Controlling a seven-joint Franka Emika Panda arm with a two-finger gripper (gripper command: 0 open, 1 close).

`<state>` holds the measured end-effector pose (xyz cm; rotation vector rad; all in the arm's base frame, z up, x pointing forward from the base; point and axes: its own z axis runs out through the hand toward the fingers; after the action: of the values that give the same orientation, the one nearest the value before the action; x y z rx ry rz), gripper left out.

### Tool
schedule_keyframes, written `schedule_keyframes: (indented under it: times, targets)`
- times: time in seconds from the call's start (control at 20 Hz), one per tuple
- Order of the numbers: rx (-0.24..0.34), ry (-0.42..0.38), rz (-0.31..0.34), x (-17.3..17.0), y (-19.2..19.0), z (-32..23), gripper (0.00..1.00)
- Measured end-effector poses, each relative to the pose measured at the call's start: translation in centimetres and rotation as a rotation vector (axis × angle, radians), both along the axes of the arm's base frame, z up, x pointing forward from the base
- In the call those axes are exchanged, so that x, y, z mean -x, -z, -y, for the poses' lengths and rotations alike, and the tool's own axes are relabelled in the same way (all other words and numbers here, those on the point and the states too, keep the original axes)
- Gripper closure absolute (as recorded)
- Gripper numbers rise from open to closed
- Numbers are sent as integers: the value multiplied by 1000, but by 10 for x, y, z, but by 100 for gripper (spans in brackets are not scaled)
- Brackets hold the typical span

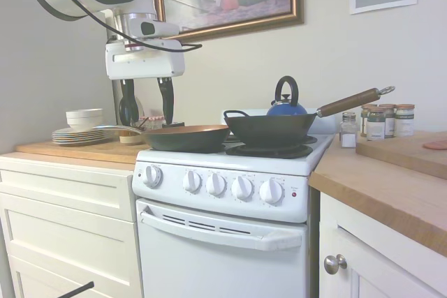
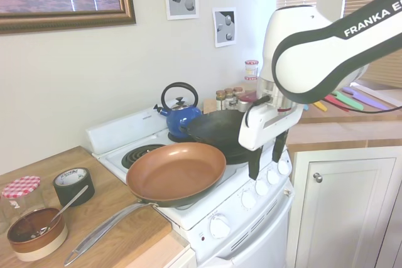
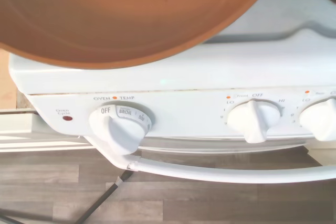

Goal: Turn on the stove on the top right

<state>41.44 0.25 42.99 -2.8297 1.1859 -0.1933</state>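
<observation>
The gripper (image 2: 264, 162) hangs released, fingers apart and pointing down, above the knobs (image 1: 242, 187) on the front of the stove (image 1: 230, 235), at about ten o'clock from them, presumably poised to turn one.

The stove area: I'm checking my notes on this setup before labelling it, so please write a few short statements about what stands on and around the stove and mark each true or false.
1. A blue kettle stands at the back of the stove. True.
2. The copper-coloured frying pan holds food. False: it is empty.
3. The gripper is shut on a knob. False: it hangs open above the knobs, touching none.
4. The oven temperature knob points to OFF. True.
5. The dark wok has a wooden handle. True.
6. The spice jars sit on the stove top. False: they stand on the wooden counter beside it.
</observation>
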Motion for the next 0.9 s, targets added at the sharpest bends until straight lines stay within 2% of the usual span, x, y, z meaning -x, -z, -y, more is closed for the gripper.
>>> schedule_keyframes:
  times: [0.25, 0.55, 0.9]
  targets:
    - [-1, 24, -13, 2, 3, 8, 0]
    - [6, 49, -46, 9, 18, 48, 0]
    - [8, 70, -87, 3, 53, 97, 0]
